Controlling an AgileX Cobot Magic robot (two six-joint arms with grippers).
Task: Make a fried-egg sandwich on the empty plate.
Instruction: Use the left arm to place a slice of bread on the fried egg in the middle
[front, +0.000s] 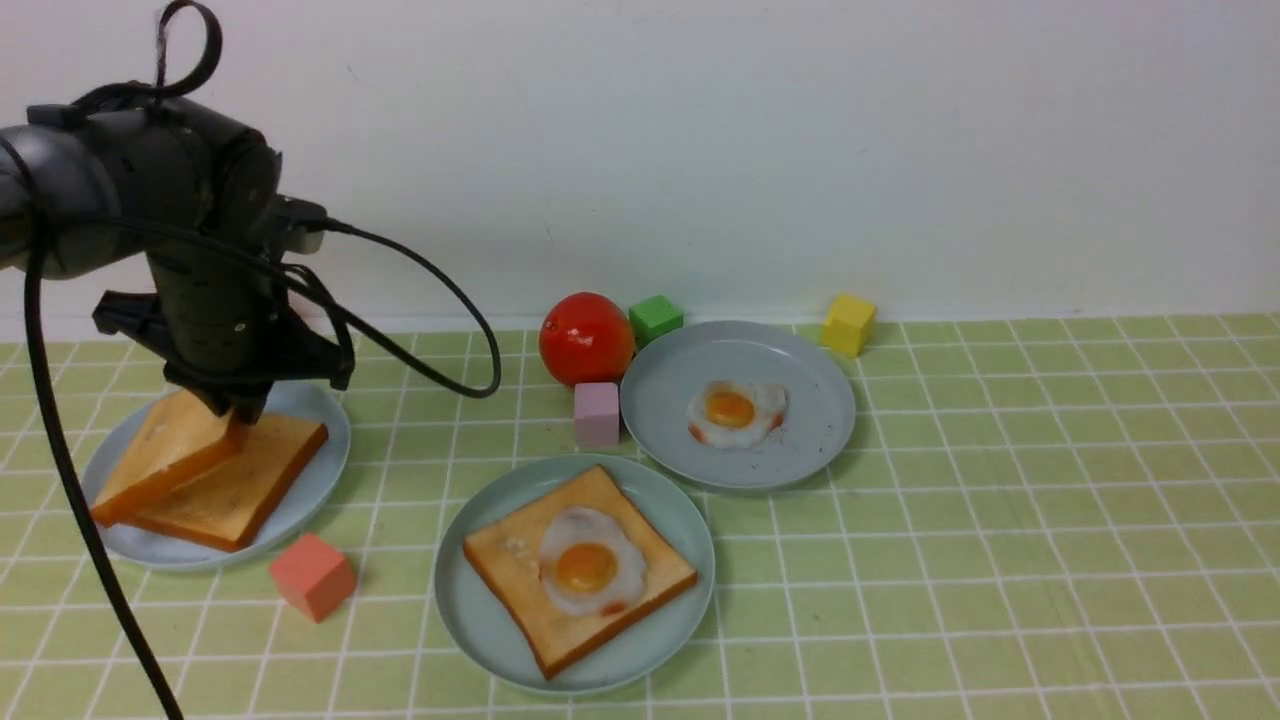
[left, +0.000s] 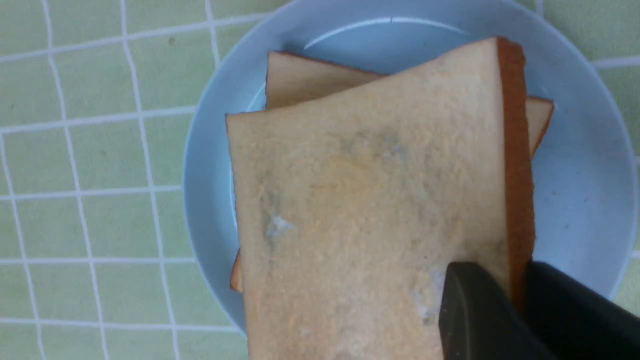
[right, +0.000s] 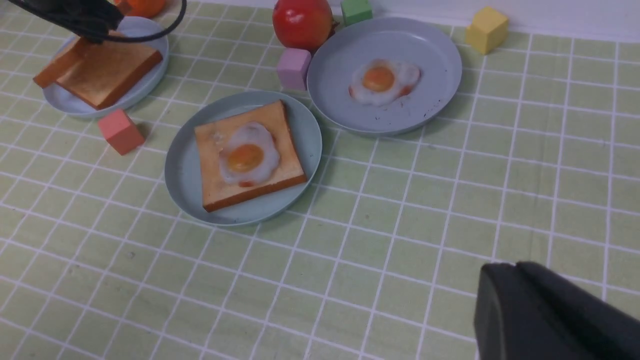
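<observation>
- left hand is clamped on one crust edge of the upper toast slice; in the left wrist view one finger sits on the slice's face and the other on the far side of the crust
- gripped edge is raised, so the slice tilts; its far edge rests on the lower toast slice, directly under the hand on a bluish-grey plate
- right hand is seen only in its own wrist view: jaws together, nothing between them, above bare surface
- fried-egg sandwich is half-built, lying to the right of the left hand and nearer the robot, well apart from it; also well apart from the right hand
- it sits on the teal-green plate, inside the rim and turned cornerwise
- look: one square golden-brown slice with darker crust, topped with a white fried egg with an orange yolk; no top slice on it
- salmon cube stands on the surface between the left hand's plate and the teal-green plate, touching neither
- spare fried egg lies alone on a second bluish-grey plate, further right of the left hand
</observation>
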